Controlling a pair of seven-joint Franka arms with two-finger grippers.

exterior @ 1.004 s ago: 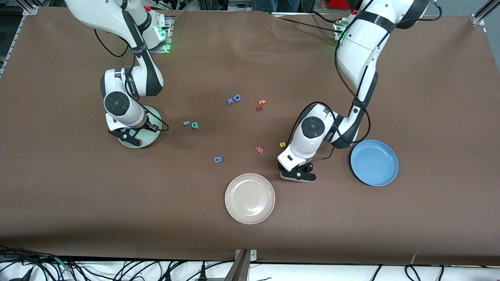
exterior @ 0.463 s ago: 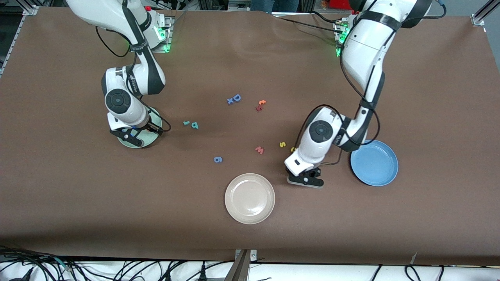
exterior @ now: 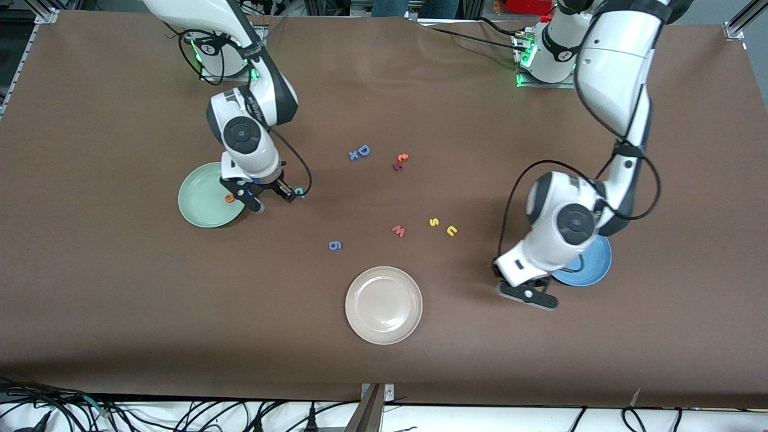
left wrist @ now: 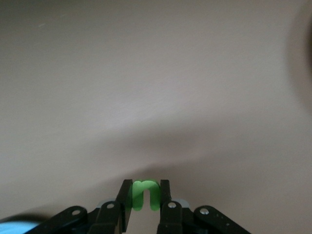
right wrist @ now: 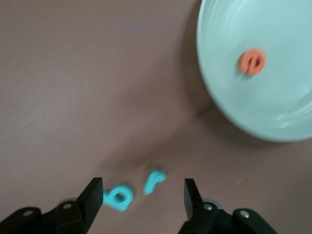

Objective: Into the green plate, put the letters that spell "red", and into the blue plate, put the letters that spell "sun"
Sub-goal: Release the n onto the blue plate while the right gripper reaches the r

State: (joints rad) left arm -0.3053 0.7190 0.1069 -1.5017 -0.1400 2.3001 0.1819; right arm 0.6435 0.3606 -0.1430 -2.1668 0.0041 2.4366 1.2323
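The left gripper [left wrist: 145,214] was pinching a small green foam "n" letter [left wrist: 145,194] between its two fingers, over the brown table [exterior: 120,300] just beside the round bright blue plate [exterior: 591,264], at about seven o'clock from this plate.

The right gripper [right wrist: 141,200] had its fingers spread, with nothing between them. It hung over the table at about three o'clock from the round pale green plate [exterior: 201,201], above the small teal foam "d" [right wrist: 118,197] and the small teal foam "r" [right wrist: 155,180], which lay close together on the table and outside the plate. The small orange foam "e" [exterior: 229,198] lay in the green plate, near the rim on the side of the gripper.

The small yellow foam "s" [exterior: 434,222] and the small yellow foam "u" [exterior: 451,230] lay near each other on the table, at about nine o'clock from the blue plate and well apart from it.
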